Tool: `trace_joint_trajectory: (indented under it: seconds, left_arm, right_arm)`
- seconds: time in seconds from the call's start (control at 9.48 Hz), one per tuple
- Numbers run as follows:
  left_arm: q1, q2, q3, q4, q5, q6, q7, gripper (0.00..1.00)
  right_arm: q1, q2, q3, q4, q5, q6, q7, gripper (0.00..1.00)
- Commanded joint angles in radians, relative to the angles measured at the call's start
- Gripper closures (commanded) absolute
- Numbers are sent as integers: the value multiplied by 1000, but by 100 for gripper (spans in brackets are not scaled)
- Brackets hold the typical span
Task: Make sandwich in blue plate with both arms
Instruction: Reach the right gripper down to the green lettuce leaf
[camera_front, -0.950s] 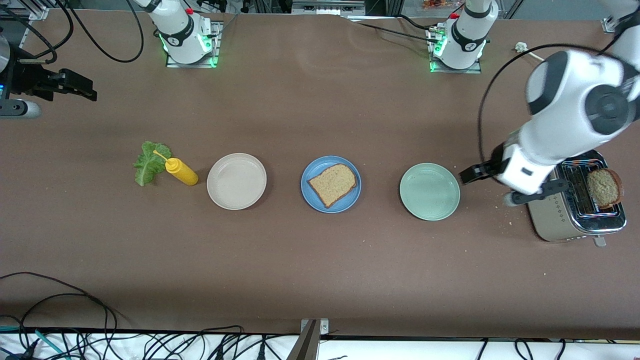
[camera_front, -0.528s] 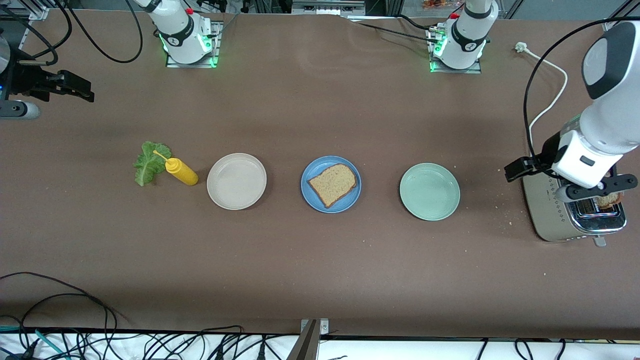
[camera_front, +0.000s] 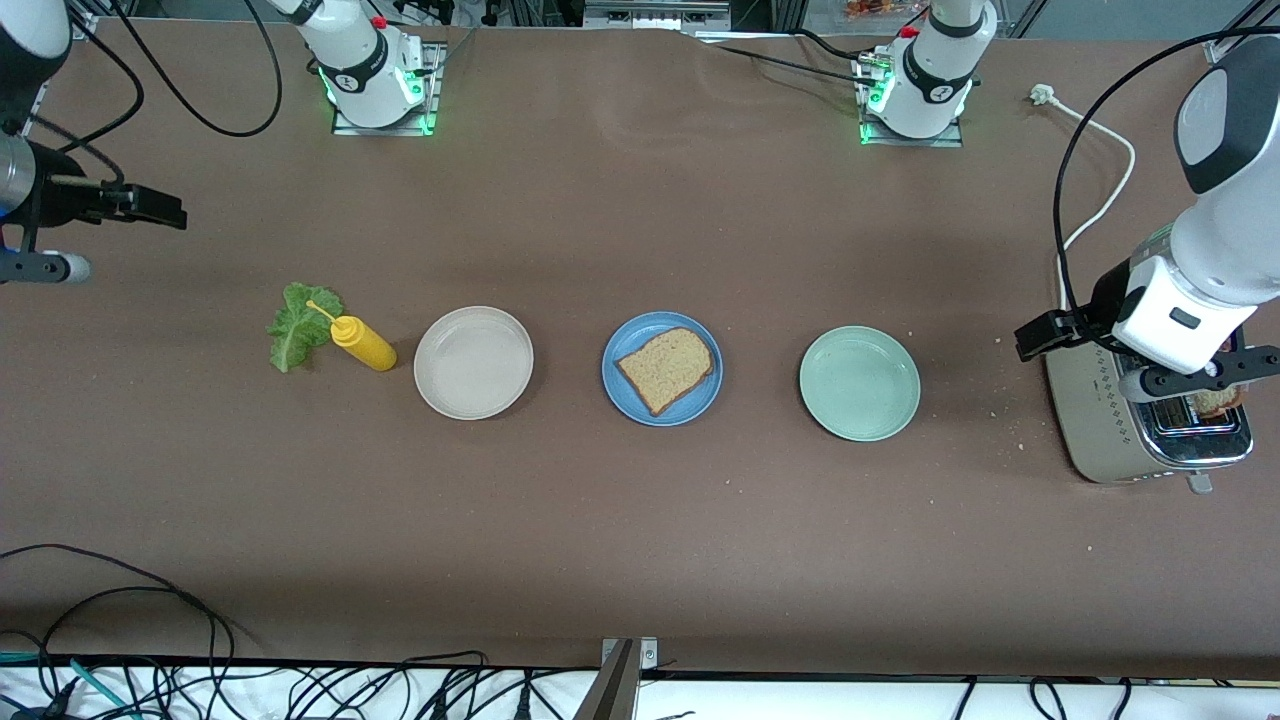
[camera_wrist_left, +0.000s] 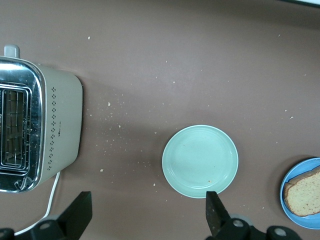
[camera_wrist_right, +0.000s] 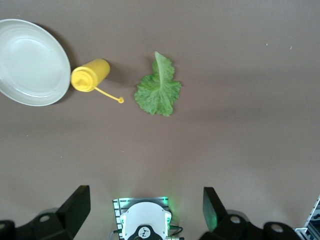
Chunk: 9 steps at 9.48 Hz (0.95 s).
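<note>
My left gripper (camera_wrist_left: 145, 220) hangs spread over the toaster (camera_front: 1150, 425). My right gripper (camera_wrist_right: 145, 215) (also spread, empty) hangs above the lettuce leaf (camera_wrist_right: 159, 90); one bread slice (camera_front: 666, 368) lies on the blue plate (camera_front: 620, 390).

A brown table (camera_front: 640, 540) fills nearly the whole front view, its matte cover lit evenly with soft shadows. Crumbs (camera_front: 1010, 420) speckle it at the right of the frame. Along the bottom edge runs a white strip crossed by tangled black cables (camera_front: 120, 640), thickest at the lower left, with a metal bracket (camera_front: 625, 665) at bottom centre. Two metal base plates (camera_front: 385, 110) glowing green sit near the top of the frame. A white cord and plug (camera_front: 1042, 95) trail at the upper right. Metal framing (camera_front: 655, 12) lines the top edge at centre.
</note>
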Motion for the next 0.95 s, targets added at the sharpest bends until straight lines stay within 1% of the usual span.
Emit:
trace_joint_trajectory:
  seconds: [0.0, 0.21, 0.32, 0.53, 0.63, 0.84]
  left_arm:
    - [4, 7, -9, 39, 19, -25, 27, 0]
    - [5, 7, -8, 40, 19, -25, 30, 0]
    - [4, 7, -8, 40, 21, -25, 30, 0]
    - [4, 7, -8, 40, 19, -26, 53, 0]
    - [5, 7, -6, 40, 19, -38, 96, 0]
    - [5, 7, -5, 45, 21, -45, 110, 0]
  right_arm:
    - [-5, 27, -59, -111, -14, 137, -13, 0]
    - [-5, 29, -97, -231, -14, 301, -13, 0]
    - [-5, 30, -107, -309, -14, 408, -13, 0]
    - [-4, 56, -119, -497, -11, 671, 26, 0]
    - [-5, 96, -119, -544, -11, 764, 94, 0]
    - [-4, 229, -117, -541, 7, 872, 114, 0]
